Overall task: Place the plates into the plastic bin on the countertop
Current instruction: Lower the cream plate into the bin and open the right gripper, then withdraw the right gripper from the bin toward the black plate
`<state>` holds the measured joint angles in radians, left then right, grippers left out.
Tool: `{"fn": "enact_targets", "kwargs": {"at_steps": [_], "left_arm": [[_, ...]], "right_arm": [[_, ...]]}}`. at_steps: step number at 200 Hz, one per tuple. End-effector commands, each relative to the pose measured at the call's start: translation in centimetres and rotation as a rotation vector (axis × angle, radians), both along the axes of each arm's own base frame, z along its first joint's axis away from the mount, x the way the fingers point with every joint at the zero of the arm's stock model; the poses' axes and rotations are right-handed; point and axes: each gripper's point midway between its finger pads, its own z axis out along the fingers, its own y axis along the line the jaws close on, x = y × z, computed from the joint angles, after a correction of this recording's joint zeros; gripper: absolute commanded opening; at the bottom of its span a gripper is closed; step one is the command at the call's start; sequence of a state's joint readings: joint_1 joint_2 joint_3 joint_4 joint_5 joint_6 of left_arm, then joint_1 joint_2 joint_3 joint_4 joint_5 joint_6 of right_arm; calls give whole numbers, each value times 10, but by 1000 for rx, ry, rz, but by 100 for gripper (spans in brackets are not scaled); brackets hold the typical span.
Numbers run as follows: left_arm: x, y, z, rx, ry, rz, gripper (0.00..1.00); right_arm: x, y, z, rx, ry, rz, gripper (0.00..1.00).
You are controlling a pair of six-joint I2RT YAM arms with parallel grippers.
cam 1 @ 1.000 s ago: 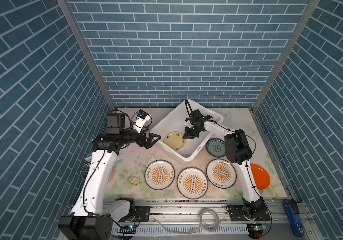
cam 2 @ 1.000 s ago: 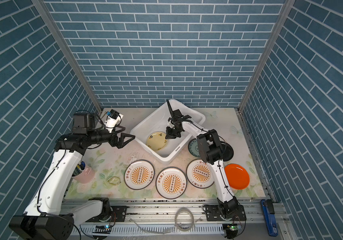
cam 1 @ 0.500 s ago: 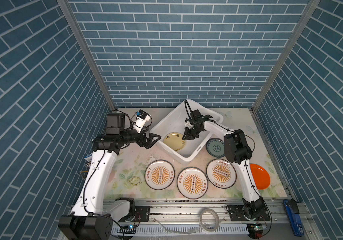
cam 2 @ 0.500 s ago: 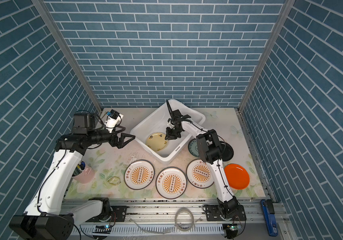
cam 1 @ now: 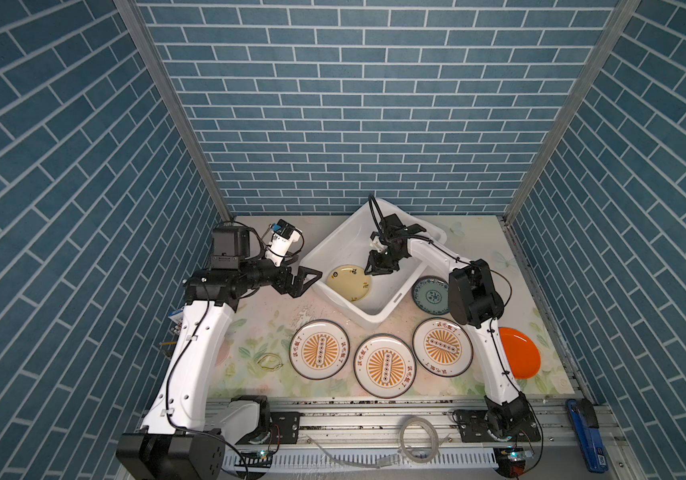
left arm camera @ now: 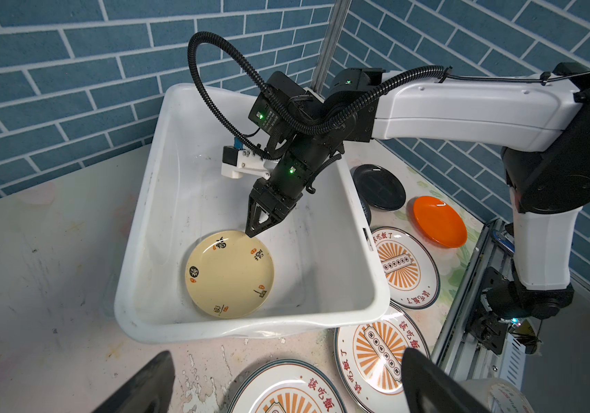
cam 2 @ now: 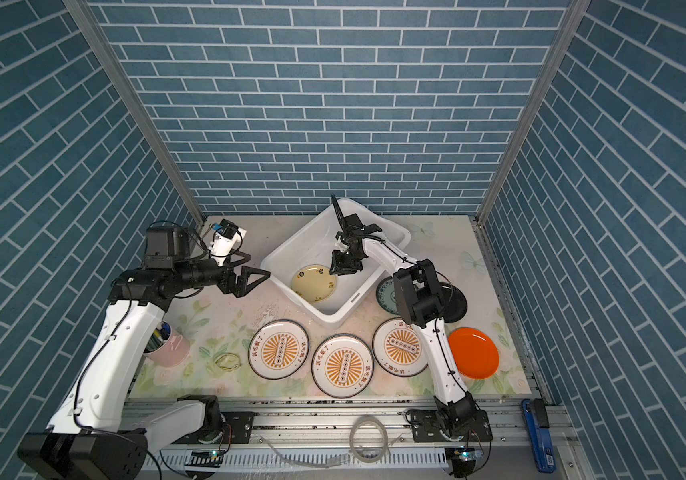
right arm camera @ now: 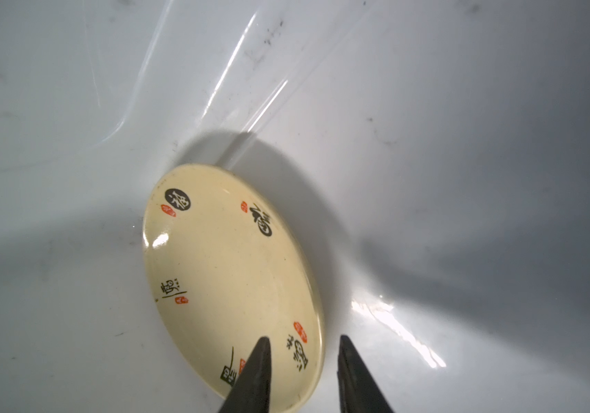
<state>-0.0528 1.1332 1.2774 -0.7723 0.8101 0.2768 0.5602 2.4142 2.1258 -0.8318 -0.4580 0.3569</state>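
Since a second earlier the right end effector [right arm camera: 302,372] had parted its fingers around the rim of the pale yellow plate [left arm camera: 229,273], while the arms and every other plate kept their places. From the near edge of the tabletop [cam 1: 250,332] outward, three large sunburst plates lay flat in a row in both top views: the left one [cam 1: 319,349], the middle one [cam 1: 385,365] nearest the rail, and the right one [cam 1: 442,346]. At the near right sat the orange plate [cam 1: 520,353], partly behind the right arm. Farther back, the teal-patterned plate [cam 1: 430,295] rested just beside the plastic bin [cam 1: 391,301], and the black plate [cam 2: 455,305] lay next to it, largely hidden by the arm's elbow in a top view. Inside the bin, set at an angle toward the back wall, the pale yellow plate lay flat on the floor near the front corner. The right end effector hung just over that plate's far rim with its fingers a little apart, one over the plate and one outside it, no longer clamped. The left end effector [cam 1: 306,280] hovered empty and wide apart just outside the bin's left wall. By this reckoning one plate of seven was in, its release nearly finished, and six remained on the tabletop: the three large ones, the orange, the teal and the black.
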Motion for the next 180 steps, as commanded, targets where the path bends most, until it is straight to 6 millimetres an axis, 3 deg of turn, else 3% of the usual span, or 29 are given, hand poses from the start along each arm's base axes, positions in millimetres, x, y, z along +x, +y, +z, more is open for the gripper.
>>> {"fn": "enact_targets", "kwargs": {"at_steps": [1, 56, 116, 121, 134, 154, 180], "left_arm": [[-6, -3, 1, -11, -5, -18, 100], [-8, -4, 3, -12, -13, -22, 99], [-10, -4, 7, -13, -28, -27, 99], [-10, -4, 7, -13, -27, -27, 100], [-10, -4, 6, -14, -27, -30, 100], [-9, -5, 7, -15, -27, -31, 100], [-7, -5, 9, -17, -18, -34, 100]], "right_arm": [[0, -5, 5, -49, -34, 37, 36], [14, -12, 50, -71, -158, 26, 37], [22, -21, 132, -19, -341, -26, 37], [20, -23, 150, 2, -374, -35, 37], [16, -25, 168, 30, -410, -46, 37], [4, -38, 191, 41, -462, -64, 37], [-13, -75, 205, 69, -509, -149, 37]]}}
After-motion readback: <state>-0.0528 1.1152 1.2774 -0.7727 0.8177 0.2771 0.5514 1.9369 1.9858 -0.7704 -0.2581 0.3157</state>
